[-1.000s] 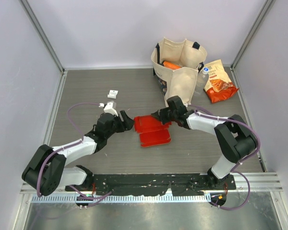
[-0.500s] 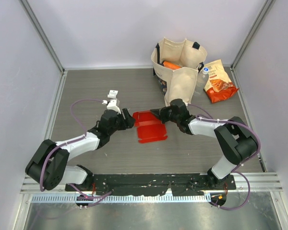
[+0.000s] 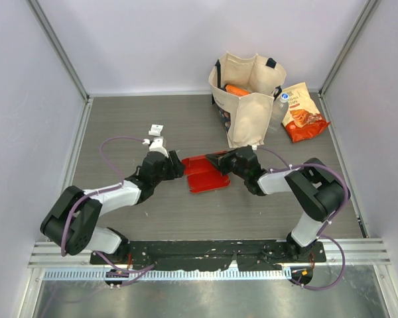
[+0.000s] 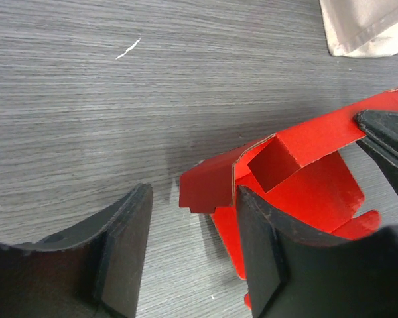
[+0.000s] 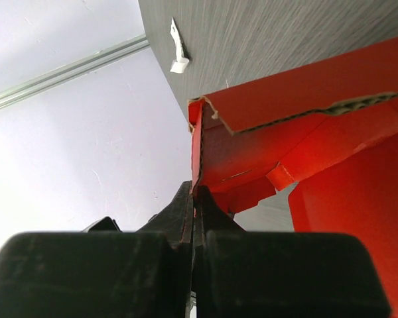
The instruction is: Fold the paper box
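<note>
Mid-fold: right gripper was pinched shut on the upper wall edge of the paper box, centre of the top view, holding that wall up. Left gripper was open, jaws straddling the left corner flap, not yet clamped. Next move probably calls for pinching that flap and turning it inward. Box: bright red card, several walls and flaps raised.

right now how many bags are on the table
2: the beige tote bag standing at the far side of the table, and the orange-red snack bag lying just right of it. More may be hidden inside the tote.
</note>
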### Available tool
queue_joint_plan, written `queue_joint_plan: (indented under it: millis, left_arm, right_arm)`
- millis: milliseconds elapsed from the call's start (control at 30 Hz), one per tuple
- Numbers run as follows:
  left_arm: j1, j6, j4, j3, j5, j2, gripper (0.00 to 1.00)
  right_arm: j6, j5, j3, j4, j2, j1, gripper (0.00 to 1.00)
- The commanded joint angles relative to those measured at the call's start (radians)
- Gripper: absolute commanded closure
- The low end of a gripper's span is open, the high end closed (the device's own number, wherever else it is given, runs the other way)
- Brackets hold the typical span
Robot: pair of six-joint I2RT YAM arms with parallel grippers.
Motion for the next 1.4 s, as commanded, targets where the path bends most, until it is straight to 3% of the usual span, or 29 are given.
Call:
queue_joint_plan:
  millis: [0,233,433,800,1167,1367]
  left_arm:
    - [-0.008,0.024,0.042,0.027,-0.032,0.016,0.45]
    - [-0.011,-0.010,0.077,0.011,-0.002,0.047,0.56]
    - [-0.049,-0.172,0.167,0.022,0.132,0.114,0.76]
    - [-0.082,-0.235,0.276,0.045,0.264,0.133,0.84]
    - [-0.123,-0.145,0.246,0.076,0.221,0.216,0.83]
    - [-0.123,-0.113,0.230,0.019,0.207,0.156,0.66]
  right_arm:
    - [-0.019,0.044,-0.028,0.098,0.011,0.011,1.00]
    - [-0.013,0.056,-0.079,0.136,0.025,0.018,1.00]
    - [0.013,0.078,-0.091,0.169,0.025,0.035,1.00]
    - [0.051,0.115,-0.146,0.247,0.039,0.057,0.99]
    - [0.061,0.127,-0.173,0.301,0.048,0.069,1.00]
    - [-0.021,0.109,-0.183,0.295,0.030,0.072,1.00]
